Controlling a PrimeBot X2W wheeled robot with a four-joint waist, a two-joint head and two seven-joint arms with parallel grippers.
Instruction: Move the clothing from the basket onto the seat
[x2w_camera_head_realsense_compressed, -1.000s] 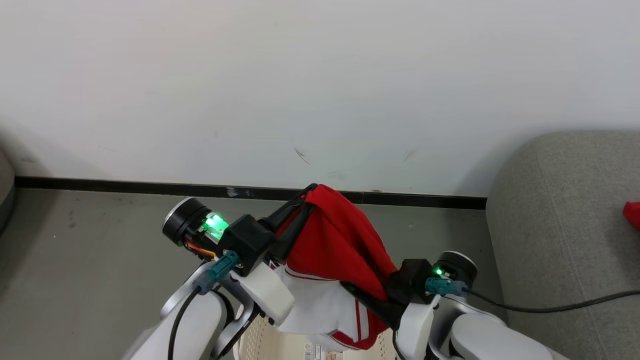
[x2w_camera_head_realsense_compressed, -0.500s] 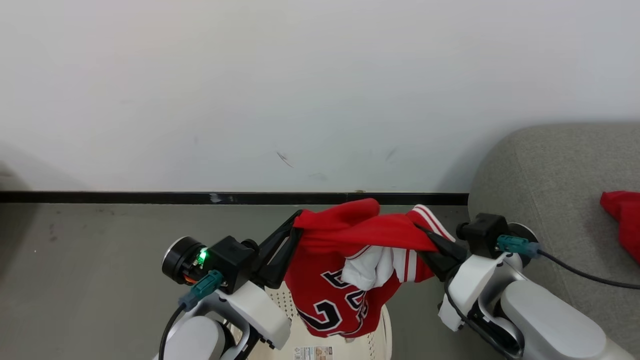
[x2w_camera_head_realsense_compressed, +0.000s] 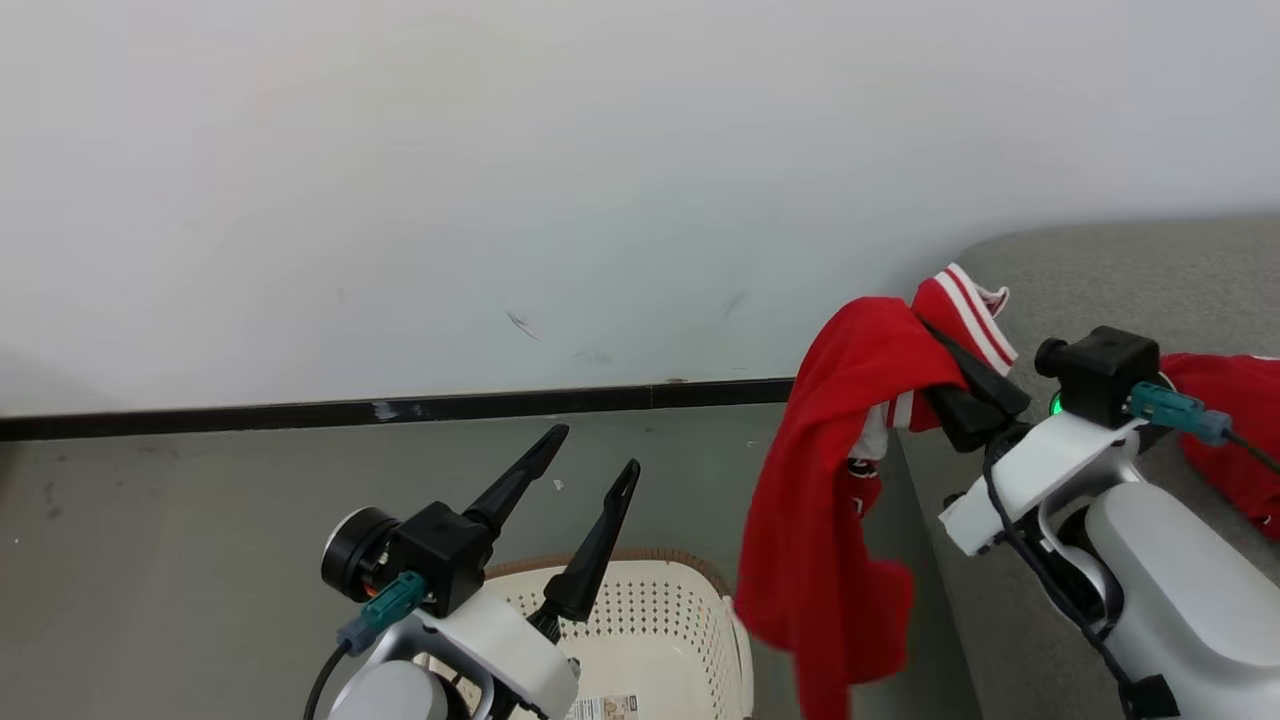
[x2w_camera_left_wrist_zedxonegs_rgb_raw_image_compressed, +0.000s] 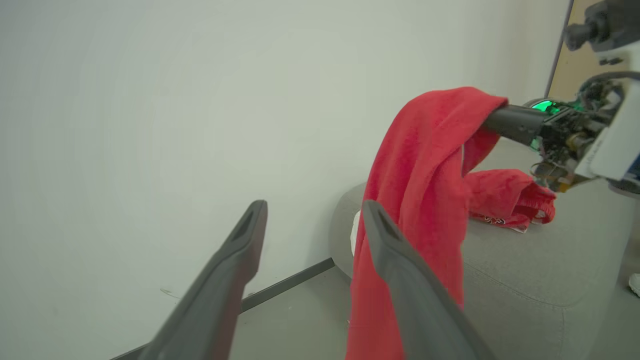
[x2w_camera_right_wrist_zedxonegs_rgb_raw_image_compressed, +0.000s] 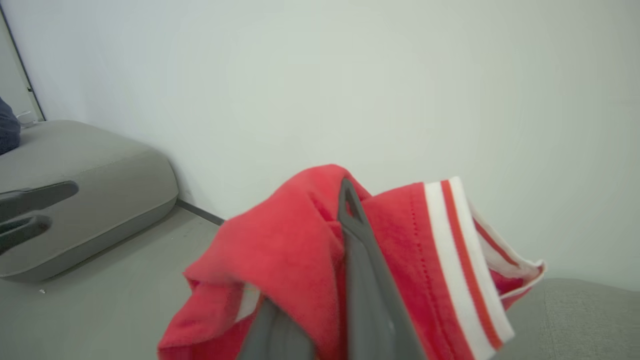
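Clothing (x2w_camera_head_realsense_compressed: 820, 480), bright red with white-striped trim, hangs crumpled.

Basket (x2w_camera_head_realsense_compressed: 686, 622) left of seat (x2w_camera_head_realsense_compressed: 1100, 268)

1. of the basket (x2w_camera_head_realsense_compressed: 700, 625) we lose the near end past the head view's bottom edge, and the left arm (x2w_camera_head_realsense_compressed: 500, 650) covers a corner.
2. the label (x2w_camera_head_realsense_compressed: 605, 708) on its floor is cut there too, its print too small to read.
3. the hanging garment (x2w_camera_head_realsense_compressed: 820, 520) runs off the bottom of the head and left wrist views; its lower folds are blurred.
4. in the right wrist view one finger of the right tool (x2w_camera_head_realsense_compressed: 950, 360) lies under cloth, tip hidden.
5. the second garment (x2w_camera_head_realsense_compressed: 1225, 430) on the seat (x2w_camera_head_realsense_compressed: 1100, 270) sits partly behind the right arm (x2w_camera_head_realsense_compressed: 1180, 560), lettering unreadable.
6. a dark blue shape (x2w_camera_right_wrist_zedxonegs_rgb_raw_image_compressed: 7, 125) at the right wrist view's left edge is cut off; we cannot tell what it is.
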